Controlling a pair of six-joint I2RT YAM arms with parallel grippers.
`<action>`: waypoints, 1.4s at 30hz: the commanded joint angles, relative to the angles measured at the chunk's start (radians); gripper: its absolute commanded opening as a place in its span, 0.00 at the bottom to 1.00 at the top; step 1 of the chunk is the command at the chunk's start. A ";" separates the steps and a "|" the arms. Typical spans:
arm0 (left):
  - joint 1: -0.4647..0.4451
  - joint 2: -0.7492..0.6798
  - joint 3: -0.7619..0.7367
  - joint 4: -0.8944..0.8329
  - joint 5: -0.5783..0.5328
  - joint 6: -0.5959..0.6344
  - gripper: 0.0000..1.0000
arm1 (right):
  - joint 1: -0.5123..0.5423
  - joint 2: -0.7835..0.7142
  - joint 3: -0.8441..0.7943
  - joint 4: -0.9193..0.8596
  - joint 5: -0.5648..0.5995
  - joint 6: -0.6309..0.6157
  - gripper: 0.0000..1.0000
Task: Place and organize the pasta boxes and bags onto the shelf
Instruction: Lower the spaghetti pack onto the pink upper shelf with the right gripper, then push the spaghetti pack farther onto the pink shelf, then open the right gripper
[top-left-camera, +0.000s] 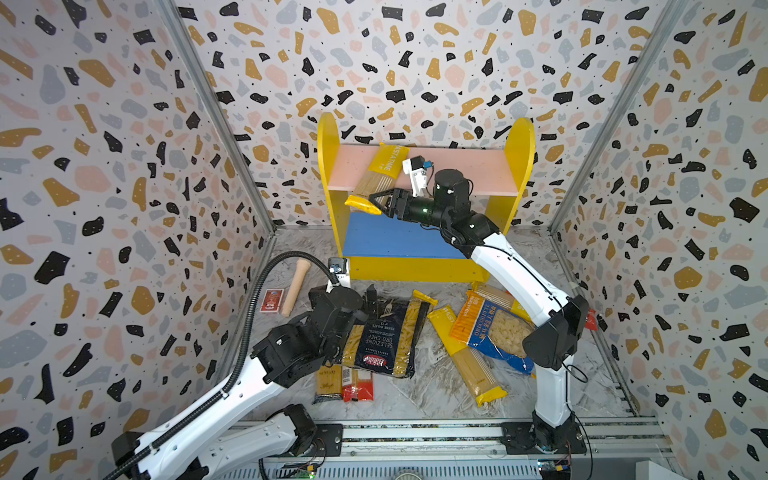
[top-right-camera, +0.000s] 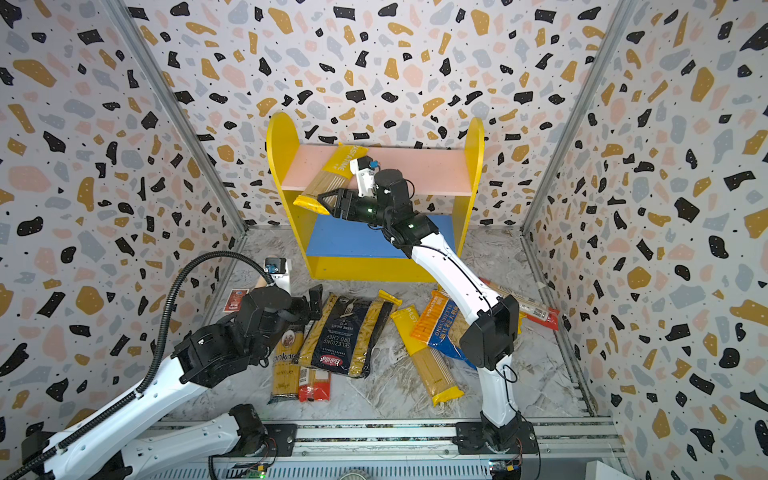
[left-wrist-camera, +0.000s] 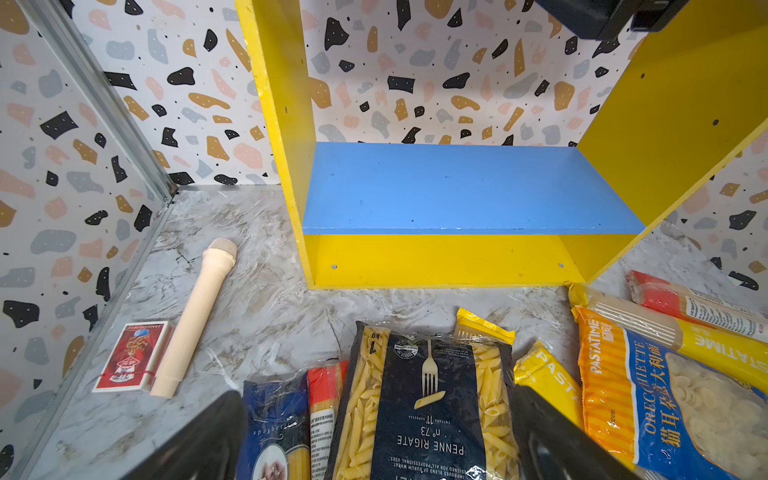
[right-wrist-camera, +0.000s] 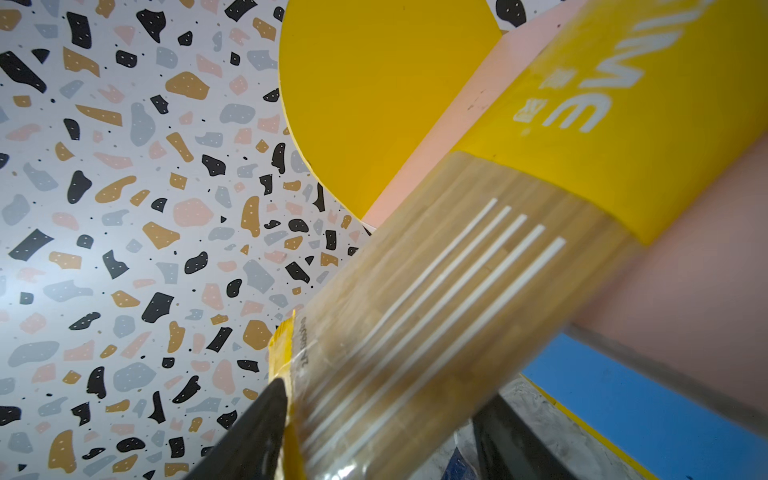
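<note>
The right gripper (top-left-camera: 377, 203) clamps the lower end of a long yellow "PASTATIME" spaghetti pack (top-left-camera: 384, 168). The pack lies slantwise on the pink upper board (top-left-camera: 478, 170) of the yellow-sided 2-tier shelf (top-left-camera: 521, 145) and overhangs its front edge. The left gripper (left-wrist-camera: 378, 395), jaws wide apart, hovers over the large black Barilla penne bag (top-left-camera: 386, 336) on the floor.

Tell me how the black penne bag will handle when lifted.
The black penne bag is probably floppy: loose tubes show through soft, crinkled film. Likely heavy: it is among the bulkiest packs. Glossy plastic may slip; lying flat, it should not roll.
</note>
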 joint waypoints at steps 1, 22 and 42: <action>0.007 -0.006 0.000 -0.005 -0.017 0.003 0.99 | -0.002 0.000 0.025 0.043 -0.032 0.035 0.70; 0.006 -0.021 -0.015 -0.011 -0.032 0.005 1.00 | 0.006 0.201 0.331 -0.011 -0.131 0.078 0.30; 0.008 0.007 0.007 0.008 -0.021 0.007 0.99 | -0.014 0.142 0.326 -0.034 -0.177 0.048 0.56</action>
